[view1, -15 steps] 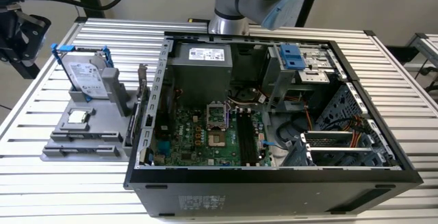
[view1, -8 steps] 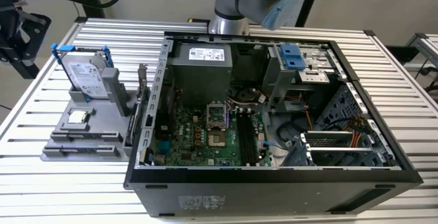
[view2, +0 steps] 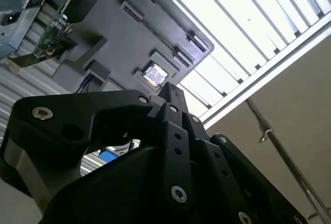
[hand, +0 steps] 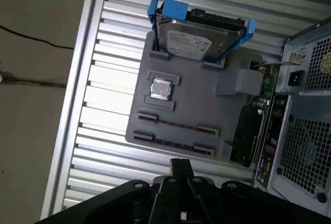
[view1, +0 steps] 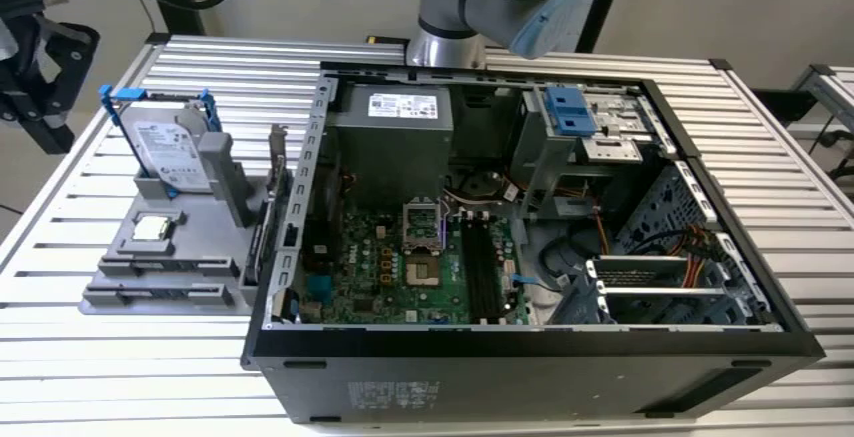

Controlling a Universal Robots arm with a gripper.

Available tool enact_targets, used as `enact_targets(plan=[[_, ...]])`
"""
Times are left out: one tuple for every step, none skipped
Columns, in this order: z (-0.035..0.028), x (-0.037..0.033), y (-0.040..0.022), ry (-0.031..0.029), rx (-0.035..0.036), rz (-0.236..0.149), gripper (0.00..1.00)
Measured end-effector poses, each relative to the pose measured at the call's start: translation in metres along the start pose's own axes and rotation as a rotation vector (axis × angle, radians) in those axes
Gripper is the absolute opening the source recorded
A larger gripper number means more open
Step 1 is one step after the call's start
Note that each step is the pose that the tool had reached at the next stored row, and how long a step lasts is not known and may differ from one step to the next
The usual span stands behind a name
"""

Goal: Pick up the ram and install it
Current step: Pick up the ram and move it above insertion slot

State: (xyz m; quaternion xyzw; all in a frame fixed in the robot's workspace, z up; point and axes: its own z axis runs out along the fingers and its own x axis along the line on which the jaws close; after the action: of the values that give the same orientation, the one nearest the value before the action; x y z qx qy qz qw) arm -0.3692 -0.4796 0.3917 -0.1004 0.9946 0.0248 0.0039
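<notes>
In the exterior view, the gray holder lies on the bench at nine o'clock from the open computer case. The ram rests in a slot along the holder's six o'clock edge. The pincer hangs apart from it, closed on nothing.

Soft, even light fills the exterior view: I see the ribbed desk bright and the computer case shadowed inside. In both wrist views the desk slats blow out to white glare, and the claw is a dark silhouette.
</notes>
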Motion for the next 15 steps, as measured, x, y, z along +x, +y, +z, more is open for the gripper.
enact_targets(plan=[[0.0,0.0,0.0,0.0005,-0.0001,-0.011,0.0],[0.0,0.0,0.0,0.001,-0.0003,-0.022,0.0],[-0.0001,0.0,0.0,0.0016,-0.0004,-0.032,0.0],[-0.0001,0.0,0.0,0.002,-0.0005,-0.042,0.0],[-0.0001,0.0,0.0,0.0026,-0.0007,-0.053,0.0],[-0.0002,0.0,0.0,0.0031,-0.0008,-0.064,0.0],[-0.0003,0.0,0.0,0.0036,-0.0009,-0.074,0.0],[-0.0003,0.0,0.0,0.004,-0.0011,-0.083,0.0],[-0.0004,-0.0001,0.0,0.0045,-0.0012,-0.092,0.0],[-0.0005,-0.0002,0.0,0.005,-0.0013,-0.101,0.0],[-0.0005,-0.0003,0.0,0.0054,-0.0014,-0.11,0.0],[-0.0006,-0.0005,-0.0001,0.0057,-0.0015,-0.117,0.0],[-0.0006,-0.0006,-0.0001,0.0061,-0.0016,-0.125,0.0],[-0.0007,-0.0008,-0.0001,0.0064,-0.0017,-0.133,0.0],[-0.0007,-0.001,-0.0002,0.0068,-0.0018,-0.14,0.0]])
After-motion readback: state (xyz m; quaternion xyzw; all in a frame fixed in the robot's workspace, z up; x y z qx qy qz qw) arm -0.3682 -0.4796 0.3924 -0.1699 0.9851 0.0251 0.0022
